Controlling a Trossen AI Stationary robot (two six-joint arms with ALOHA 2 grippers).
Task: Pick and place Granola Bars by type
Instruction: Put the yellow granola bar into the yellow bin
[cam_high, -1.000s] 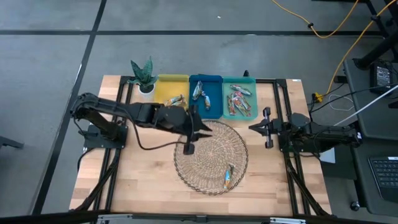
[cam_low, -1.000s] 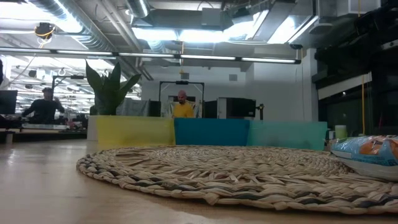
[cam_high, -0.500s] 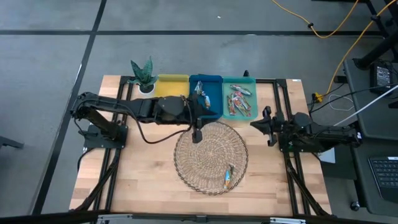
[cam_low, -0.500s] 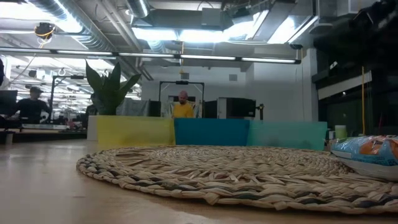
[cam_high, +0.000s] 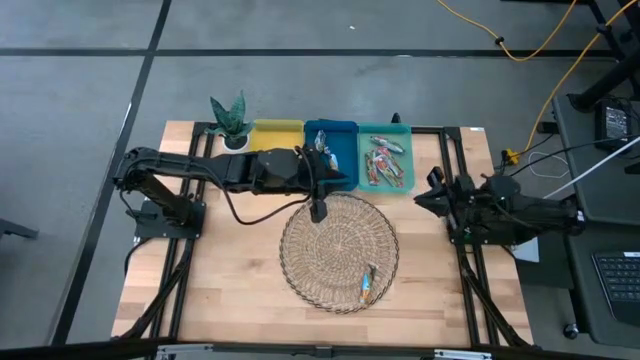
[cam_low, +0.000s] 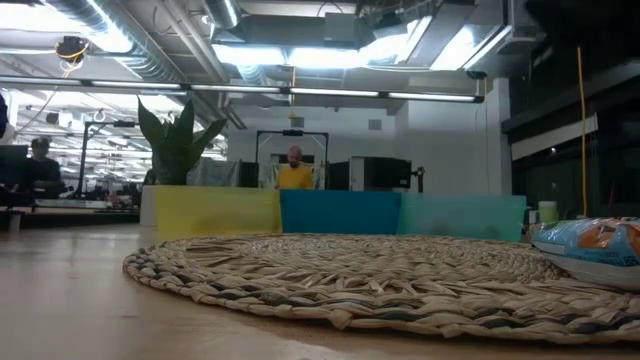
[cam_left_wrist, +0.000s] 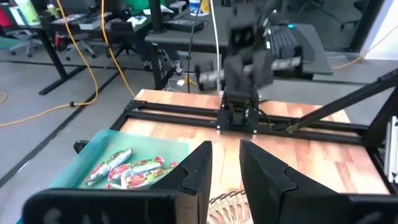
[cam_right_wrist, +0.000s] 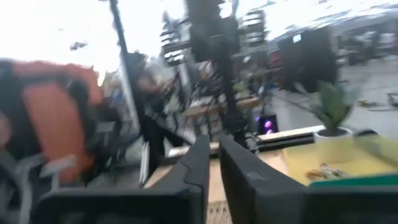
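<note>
One granola bar (cam_high: 367, 285) in a blue-and-orange wrapper lies flat on the woven round mat (cam_high: 340, 250), near its near-right rim; the bar (cam_low: 590, 245) also shows in the low view. Other bars lie in the blue bin (cam_high: 322, 150) and several in the green bin (cam_high: 385, 162), the latter also in the left wrist view (cam_left_wrist: 127, 171). My left gripper (cam_high: 338, 184) hovers at the mat's far rim, beside the blue bin, with its fingers close together and nothing between them (cam_left_wrist: 224, 165). My right gripper (cam_high: 425, 198) is rising right of the mat, shut and empty (cam_right_wrist: 212, 155).
Three bins stand along the far edge: yellow (cam_high: 275, 135), blue (cam_high: 345, 165) and green (cam_high: 400, 135). A potted plant (cam_high: 230, 120) stands left of them. A black frame rail (cam_high: 455, 260) runs down each side. Bare wood lies left of the mat (cam_high: 230, 270).
My left gripper has travelled from over the mat's left part toward the far edge and a little to the right, ending at the blue bin. My right gripper has drawn back slightly toward the table's right edge and turned. The bar on the mat has stayed put.
</note>
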